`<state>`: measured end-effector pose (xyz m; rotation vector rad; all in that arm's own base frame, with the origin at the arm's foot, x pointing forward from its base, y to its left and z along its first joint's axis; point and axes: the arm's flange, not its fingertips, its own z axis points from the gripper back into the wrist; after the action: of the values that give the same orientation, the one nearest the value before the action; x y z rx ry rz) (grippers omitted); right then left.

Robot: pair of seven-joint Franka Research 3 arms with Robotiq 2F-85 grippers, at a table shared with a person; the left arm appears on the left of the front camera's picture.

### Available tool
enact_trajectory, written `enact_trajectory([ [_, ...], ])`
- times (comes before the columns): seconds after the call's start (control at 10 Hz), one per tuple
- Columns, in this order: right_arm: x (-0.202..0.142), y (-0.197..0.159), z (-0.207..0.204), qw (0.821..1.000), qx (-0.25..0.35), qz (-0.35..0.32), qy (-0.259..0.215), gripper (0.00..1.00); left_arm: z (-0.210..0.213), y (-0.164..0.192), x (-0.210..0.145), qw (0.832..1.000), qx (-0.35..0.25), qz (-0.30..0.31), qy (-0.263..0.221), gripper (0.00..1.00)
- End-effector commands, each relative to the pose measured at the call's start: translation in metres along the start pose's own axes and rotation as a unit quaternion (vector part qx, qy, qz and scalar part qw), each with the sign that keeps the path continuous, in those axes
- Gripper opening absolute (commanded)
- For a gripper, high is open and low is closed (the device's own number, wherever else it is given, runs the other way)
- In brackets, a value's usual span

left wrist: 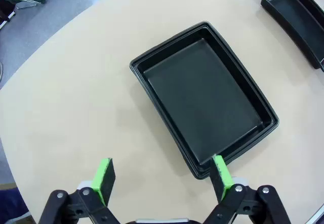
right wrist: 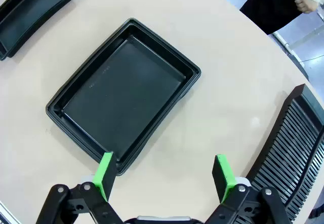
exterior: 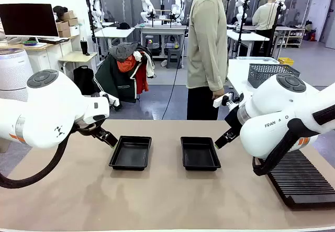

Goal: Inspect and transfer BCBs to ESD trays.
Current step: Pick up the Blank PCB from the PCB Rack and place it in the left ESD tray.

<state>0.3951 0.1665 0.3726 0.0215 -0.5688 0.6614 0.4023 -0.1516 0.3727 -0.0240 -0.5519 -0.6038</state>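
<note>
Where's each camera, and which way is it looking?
Front view: between the left arm and right arm, both showing, looking across the table at the person.
Left wrist view: on the left arm, looking down past the left gripper at the left tray.
Right wrist view: on the right arm, looking down past the right gripper at the right tray and rack.
Both wrist views show both trays.

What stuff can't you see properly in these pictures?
- The rack, front view: the right arm covers its far end, and the picture's right edge cuts it off.
- The mesh basket, front view: its wall hides whatever is inside.
- The left tray, right wrist view: cut off at the picture's top-left corner.
- The person's hand, right wrist view: too small to make out the fingers.
</note>
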Motion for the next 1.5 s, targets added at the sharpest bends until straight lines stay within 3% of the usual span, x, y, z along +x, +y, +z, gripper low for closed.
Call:
enact_trajectory([
  [0.0, 0.0, 0.0, 0.0, 1.0, 0.0, 0.0, 0.0, 1.0, 0.0, 0.0, 0.0, 1.0, 0.0, 0.0, 0.0, 1.0],
  [0.9, 0.0, 0.0, 0.0, 1.0, 0.0, 0.0, 0.0, 1.0, 0.0, 0.0, 0.0, 1.0, 0.0, 0.0, 0.0, 1.0],
  [1.1, 0.013, -0.01, 0.019, 1.0, 0.008, -0.017, 0.012, 1.0, 0.042, 0.006, 0.03, 1.0, 0.008, 0.025, -0.001, 1.0],
  [1.2, 0.023, -0.014, 0.037, 0.998, 0.031, -0.047, 0.016, 1.0, 0.062, 0.012, 0.038, 0.999, -0.009, 0.046, 0.023, 1.0],
  [1.4, 0.045, -0.043, 0.085, 0.992, 0.087, -0.088, 0.019, 1.0, 0.098, 0.02, 0.055, 0.993, -0.038, 0.112, 0.026, 1.0],
])
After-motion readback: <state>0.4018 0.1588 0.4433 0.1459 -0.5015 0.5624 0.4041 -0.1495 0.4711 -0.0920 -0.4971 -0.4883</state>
